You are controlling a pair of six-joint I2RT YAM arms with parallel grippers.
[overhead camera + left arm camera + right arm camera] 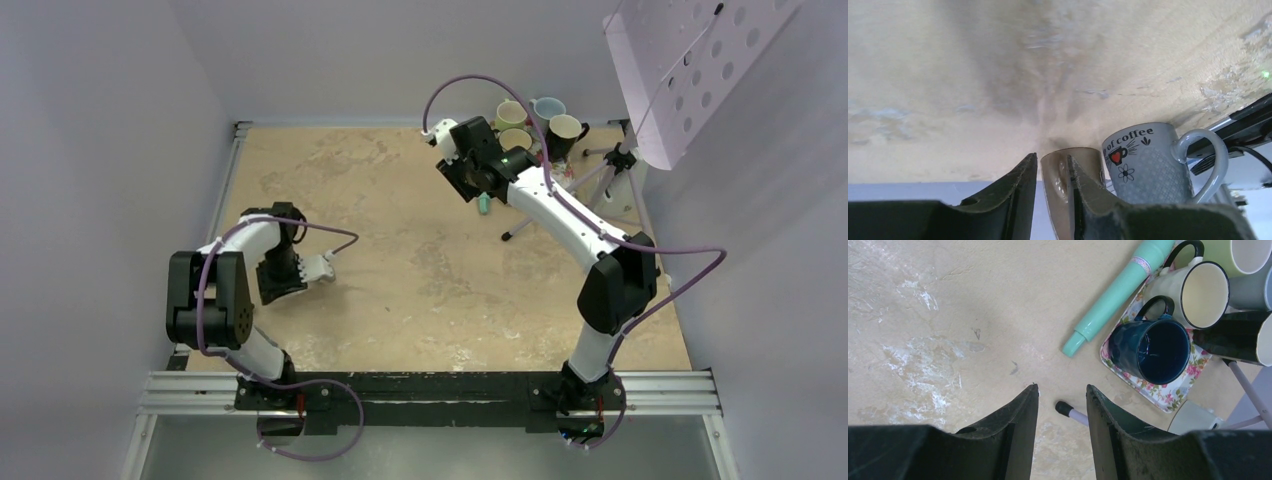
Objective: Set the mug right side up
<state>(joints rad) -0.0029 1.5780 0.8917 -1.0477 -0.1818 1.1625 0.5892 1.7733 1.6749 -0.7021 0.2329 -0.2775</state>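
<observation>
In the left wrist view a pale grey mug (1148, 160) printed "of coffee", with a heart and a flower, sits with its handle to the right. That view is rolled over, with the table at the top. A taupe cup-shaped thing (1058, 170) lies between and behind the fingers of my left gripper (1052, 156). The right finger overlaps it, and a sliver of wall shows beside the left finger. In the top view a whitish thing (324, 266) sits at the left gripper's tip (312, 270). My right gripper (1062, 387) is open and empty over bare table (470, 180).
A floral tray (1168, 392) at the back right holds a dark blue mug (1153, 350), a cream mug (1198, 292) and others (530, 120). A teal cylinder (1118, 292) lies beside it. A tripod leg (1070, 412) and a perforated lilac panel (680, 60) are at the right.
</observation>
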